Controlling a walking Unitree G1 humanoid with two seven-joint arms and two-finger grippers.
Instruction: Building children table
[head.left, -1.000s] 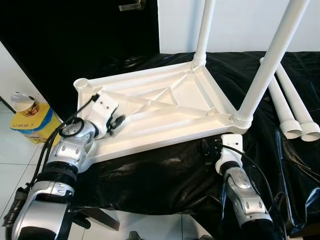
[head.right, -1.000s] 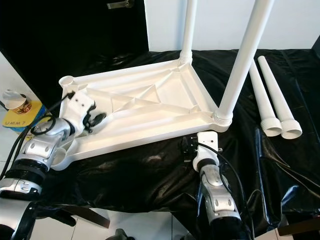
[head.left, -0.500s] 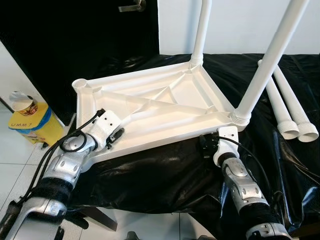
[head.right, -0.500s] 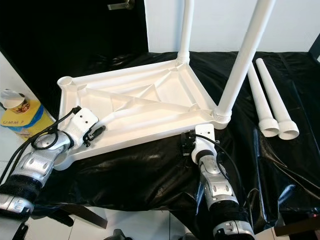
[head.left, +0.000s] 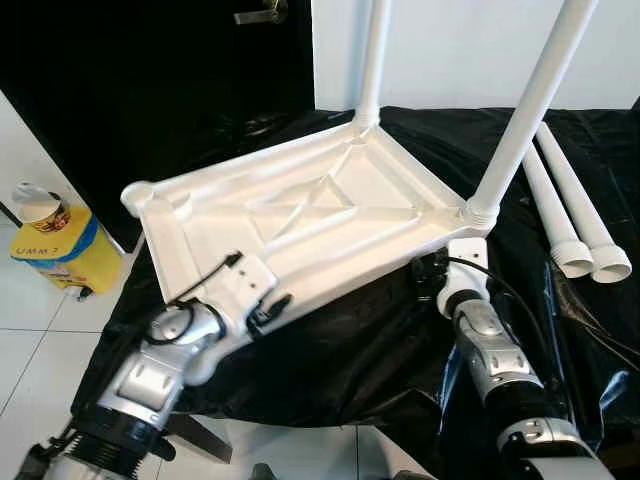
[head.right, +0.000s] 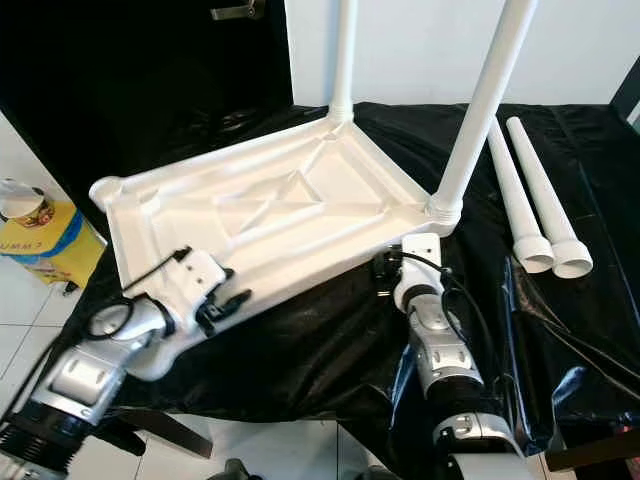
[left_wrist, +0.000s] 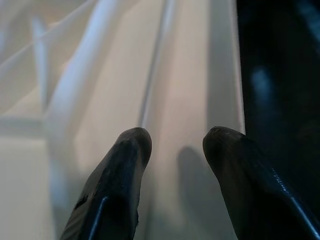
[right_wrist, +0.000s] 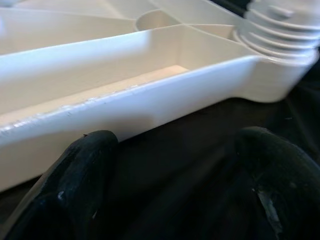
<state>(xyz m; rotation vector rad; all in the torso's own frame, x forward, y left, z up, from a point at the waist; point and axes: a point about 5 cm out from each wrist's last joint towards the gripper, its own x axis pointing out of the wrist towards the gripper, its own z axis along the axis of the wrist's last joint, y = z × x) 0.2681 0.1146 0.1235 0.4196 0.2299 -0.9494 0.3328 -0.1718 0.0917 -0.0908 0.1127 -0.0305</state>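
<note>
The white children's tabletop (head.left: 300, 215) lies upside down on a black plastic sheet (head.left: 350, 350). Two white legs stand in its right corner sockets, the near leg (head.left: 525, 120) and the far leg (head.left: 372, 60). Two loose legs (head.left: 560, 215) lie side by side at the right. My left gripper (head.left: 270, 305) is at the tabletop's near-left edge, and its fingers (left_wrist: 125, 165) are open over the rim and ribs. My right gripper (head.left: 425, 275) is open just below the near right corner socket (right_wrist: 280, 30), its fingertips (right_wrist: 85, 160) resting low by the rim.
A yellow box (head.left: 55, 250) with a paper cup (head.left: 38, 205) on it stands on the tiled floor at the left. A dark door with a metal handle (head.left: 260, 12) is behind the table. The sheet's front edge hangs over just ahead of me.
The view has shifted. My left gripper has moved closer to me at the tabletop's near-left edge. The right gripper has come closer to the near right corner. The tabletop looks turned slightly.
</note>
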